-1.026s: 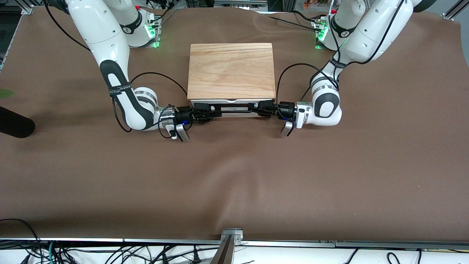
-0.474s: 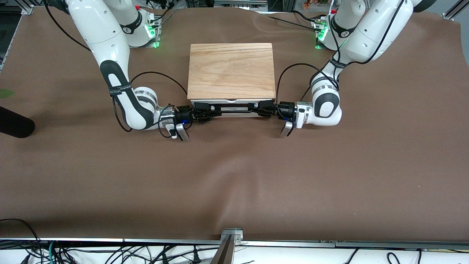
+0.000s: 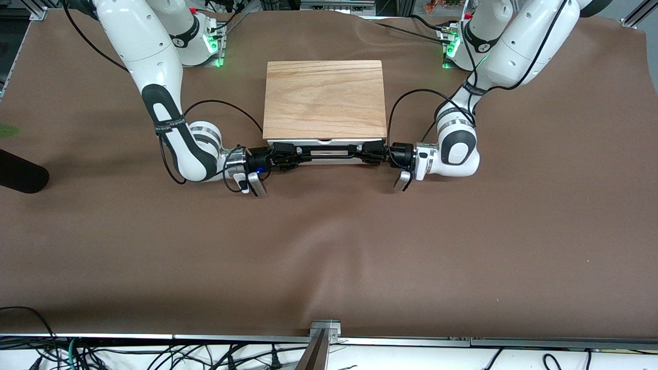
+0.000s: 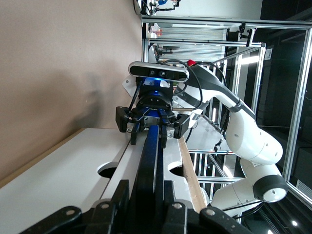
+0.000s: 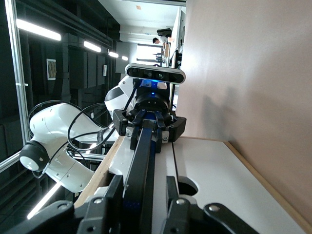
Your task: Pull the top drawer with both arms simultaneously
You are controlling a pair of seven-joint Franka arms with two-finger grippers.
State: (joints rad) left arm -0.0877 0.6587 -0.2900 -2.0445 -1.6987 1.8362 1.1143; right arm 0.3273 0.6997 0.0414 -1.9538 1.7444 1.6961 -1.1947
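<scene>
Front view first: the cabinet (image 3: 325,99) sits on the brown tabletop (image 3: 329,246) between the two bases, its wood-grain top facing up. The top drawer (image 3: 329,152) shows only as a thin white strip at the cabinet's camera-facing edge, with its black handle (image 3: 329,150) running along it. Both arms reach in level with that strip. The right end effector (image 3: 297,154) is at the handle's end toward the right arm's side, and the left end effector (image 3: 363,151) is at the end toward the left arm's side.

Left wrist view: the left end effector's fingers (image 4: 168,195) are pinched on the black handle (image 4: 150,161), which runs straight away along the white drawer front (image 4: 73,180) to the right end effector (image 4: 152,127), not yet clamped on it.

Right wrist view: the right end effector's fingers (image 5: 171,192) are part open around the handle (image 5: 140,161), and the left end effector (image 5: 148,130) holds the bar's other end against the white front (image 5: 219,185).
</scene>
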